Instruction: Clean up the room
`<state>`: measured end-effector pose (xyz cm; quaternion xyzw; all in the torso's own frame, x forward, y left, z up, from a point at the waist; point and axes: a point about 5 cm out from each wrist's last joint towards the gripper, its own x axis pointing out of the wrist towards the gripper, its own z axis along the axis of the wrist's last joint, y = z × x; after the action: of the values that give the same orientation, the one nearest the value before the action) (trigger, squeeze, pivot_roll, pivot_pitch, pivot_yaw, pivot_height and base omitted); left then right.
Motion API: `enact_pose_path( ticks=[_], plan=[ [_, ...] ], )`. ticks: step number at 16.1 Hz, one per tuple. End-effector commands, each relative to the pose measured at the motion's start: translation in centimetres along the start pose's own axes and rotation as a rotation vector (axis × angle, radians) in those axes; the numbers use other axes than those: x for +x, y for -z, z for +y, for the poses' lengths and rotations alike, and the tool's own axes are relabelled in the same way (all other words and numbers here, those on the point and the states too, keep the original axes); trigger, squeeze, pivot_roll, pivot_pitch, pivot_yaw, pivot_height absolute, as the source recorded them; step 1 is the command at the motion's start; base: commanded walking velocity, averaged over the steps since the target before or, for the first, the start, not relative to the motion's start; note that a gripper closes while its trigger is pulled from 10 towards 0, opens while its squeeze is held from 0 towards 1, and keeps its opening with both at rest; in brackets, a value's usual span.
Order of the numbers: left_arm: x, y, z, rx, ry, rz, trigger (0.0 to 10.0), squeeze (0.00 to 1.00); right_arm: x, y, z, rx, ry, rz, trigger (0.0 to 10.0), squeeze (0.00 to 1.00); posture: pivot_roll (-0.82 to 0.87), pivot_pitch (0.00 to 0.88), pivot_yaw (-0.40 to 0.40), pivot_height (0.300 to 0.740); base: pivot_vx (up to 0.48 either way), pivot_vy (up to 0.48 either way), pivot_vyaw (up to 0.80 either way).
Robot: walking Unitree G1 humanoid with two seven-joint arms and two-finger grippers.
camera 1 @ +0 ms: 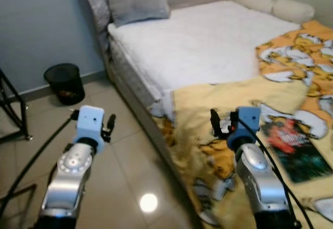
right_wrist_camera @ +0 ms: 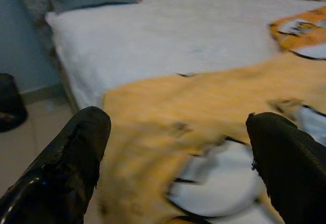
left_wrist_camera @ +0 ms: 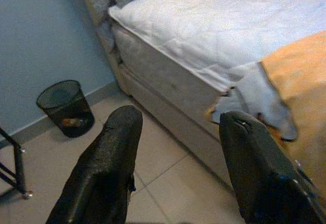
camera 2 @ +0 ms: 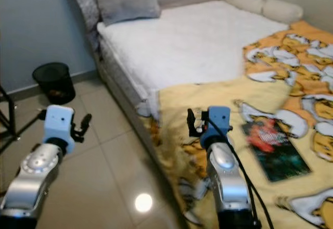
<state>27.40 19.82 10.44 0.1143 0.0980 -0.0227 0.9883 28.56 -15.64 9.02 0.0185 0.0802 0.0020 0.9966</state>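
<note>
A yellow and orange cartoon-print blanket (camera 1: pixel 223 119) lies crumpled across the near half of a white bed (camera 1: pixel 197 41) and hangs over its side. A dark book (camera 1: pixel 294 145) with a red picture lies on the blanket at the right. My right gripper (right_wrist_camera: pixel 178 168) hovers open above the blanket's near edge, left of the book, with nothing between its fingers. My left gripper (left_wrist_camera: pixel 178 158) is open over the tiled floor beside the bed, holding nothing.
A black mesh waste bin (camera 1: pixel 65 83) stands by the blue wall at the left. A grey pillow (camera 1: pixel 136 1) and a cream bolster (camera 1: pixel 270 2) lie at the head of the bed. A black metal stand (camera 1: pixel 13 109) is at the far left.
</note>
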Motion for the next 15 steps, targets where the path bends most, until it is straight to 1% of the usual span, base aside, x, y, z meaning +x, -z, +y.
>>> enact_pose_path(
  ticks=[1, 8, 10, 12, 13, 15],
  plan=[
    [0.19, -0.60, -0.98, 0.004, 0.035, -0.023, 10.0, 0.00, -0.12, -0.01, -0.98, 0.010, 0.034, 0.001, 10.0, 0.00, -0.02, 0.000, -0.008, 0.740, 0.000, -0.409, 0.00],
    [0.29, -0.61, -1.01, 0.008, 0.037, -0.024, 10.0, 0.00, -0.12, 0.06, -0.79, 0.024, 0.027, 0.005, 10.0, 0.00, -0.02, 0.000, -0.010, 0.740, 0.000, -0.407, 0.00],
    [0.28, -0.42, -1.04, -0.002, 0.035, -0.013, 10.0, 0.00, -0.13, 0.05, -0.79, 0.032, 0.027, 0.004, 10.0, 0.00, -0.02, 0.000, -0.010, 0.740, 0.000, 0.000, 0.00],
    [0.20, -0.20, -1.26, 0.008, 0.055, -0.002, 10.0, 0.00, -0.18, 0.15, -0.73, 0.040, 0.025, 0.009, 10.0, 0.00, -0.03, 0.000, -0.011, 0.740, 0.000, 0.000, 0.00],
    [0.12, -0.20, -1.66, 0.016, 0.081, -0.002, 10.0, 0.00, -0.24, 0.23, -0.70, 0.041, 0.022, 0.014, 10.0, 0.00, -0.03, 0.000, -0.012, 0.740, 0.000, 0.000, 0.00],
    [0.04, -0.25, -1.72, 0.024, 0.089, -0.005, 10.0, 0.00, -0.30, 0.15, -0.74, 0.047, 0.021, 0.012, 10.0, 0.00, -0.02, 0.000, -0.012, 0.740, 0.000, 0.000, 0.00]
  ],
)
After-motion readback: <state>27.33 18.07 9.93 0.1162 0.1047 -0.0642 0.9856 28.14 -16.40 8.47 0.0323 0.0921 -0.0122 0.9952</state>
